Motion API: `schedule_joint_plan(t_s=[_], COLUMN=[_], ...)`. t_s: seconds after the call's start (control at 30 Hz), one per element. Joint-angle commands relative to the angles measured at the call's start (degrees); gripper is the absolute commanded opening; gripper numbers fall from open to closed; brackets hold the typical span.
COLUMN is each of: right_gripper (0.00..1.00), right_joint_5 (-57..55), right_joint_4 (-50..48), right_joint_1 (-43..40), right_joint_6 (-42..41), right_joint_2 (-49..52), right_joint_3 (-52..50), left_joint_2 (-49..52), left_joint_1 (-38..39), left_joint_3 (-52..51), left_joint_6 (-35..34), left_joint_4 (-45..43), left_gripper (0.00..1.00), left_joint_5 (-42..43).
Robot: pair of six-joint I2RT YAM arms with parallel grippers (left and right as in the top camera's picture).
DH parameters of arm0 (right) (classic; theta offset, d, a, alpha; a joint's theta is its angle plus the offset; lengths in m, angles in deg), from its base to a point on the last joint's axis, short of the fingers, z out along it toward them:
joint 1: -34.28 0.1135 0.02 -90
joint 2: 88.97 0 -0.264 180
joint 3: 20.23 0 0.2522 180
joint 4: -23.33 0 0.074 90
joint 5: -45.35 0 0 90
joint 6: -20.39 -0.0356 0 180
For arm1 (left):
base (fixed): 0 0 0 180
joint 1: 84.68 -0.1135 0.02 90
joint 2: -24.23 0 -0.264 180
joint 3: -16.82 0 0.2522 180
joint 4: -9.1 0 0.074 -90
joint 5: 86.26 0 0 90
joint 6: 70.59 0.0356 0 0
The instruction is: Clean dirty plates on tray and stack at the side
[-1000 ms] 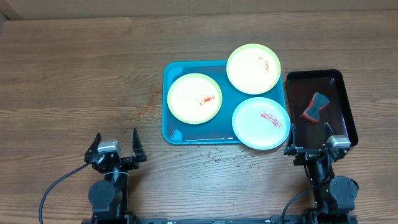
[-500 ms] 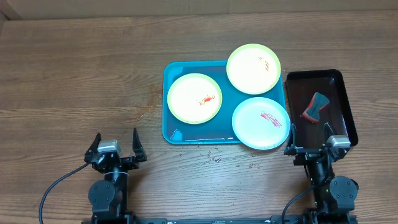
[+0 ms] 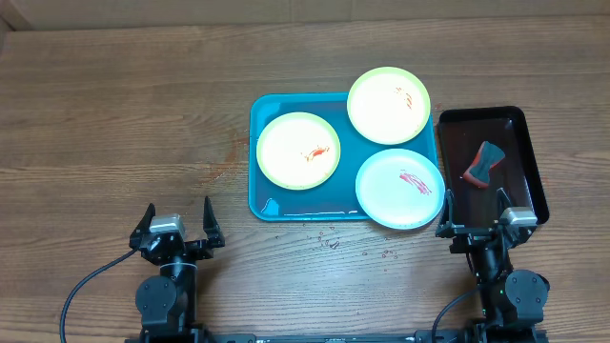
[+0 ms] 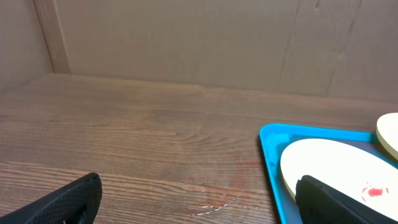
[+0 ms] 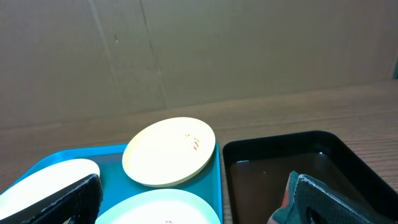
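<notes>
The left gripper [image 3: 176,211] and right gripper [image 3: 474,202] rest with jaws wide apart, empty, at the near edge of the wood-grain table [image 3: 114,124]. Ahead, the tray [image 3: 262,203] holds the plates [image 3: 298,150], red-smeared; water drops [image 3: 330,244] spot the wood before it. A black tray [image 3: 532,152] sits just right; cardboard [image 4: 186,37] walls the back

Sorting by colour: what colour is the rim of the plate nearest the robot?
That plate has a pale blue rim, clearest in the overhead view.

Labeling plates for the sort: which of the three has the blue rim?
The plate at the front-right corner of the tray. Its rim is pale blue; the left plate and the back-right plate have yellow-green rims.
</notes>
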Motion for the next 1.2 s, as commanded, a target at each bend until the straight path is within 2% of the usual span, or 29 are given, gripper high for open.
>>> schedule_joint_plan(t_s=[0.0,0.3,0.63,0.8,0.97,1.17], right_gripper=[1.00,1.00,1.00,1.00,1.00,1.00], right_joint_5=[0.02,0.02,0.09,1.68,2.69,2.64], right_joint_4=[-0.37,-0.37,-0.13,0.57,5.09,11.76], right_joint_1=[0.28,0.26,0.26,0.26,0.26,0.26], right_joint_6=[-0.15,-0.13,-0.13,-0.13,-0.13,-0.13], right_joint_2=[-0.68,-0.66,-0.68,-0.66,-0.66,2.05], right_joint_3=[-0.61,-0.57,1.92,4.42,8.41,15.43], left_joint_2=[-0.70,-0.70,2.82,11.61,23.85,39.69], left_joint_1=[-0.02,-0.04,-0.02,0.07,0.07,0.07], left_joint_3=[-0.20,0.66,8.55,14.71,23.26,38.10], left_joint_6=[1.05,0.66,0.70,0.70,1.18,4.44], left_joint_4=[-0.11,-0.31,0.59,1.31,1.84,9.25], left_gripper=[1.00,1.00,1.00,1.00,1.00,1.00], left_joint_5=[0.87,2.23,2.25,2.97,8.04,16.09])
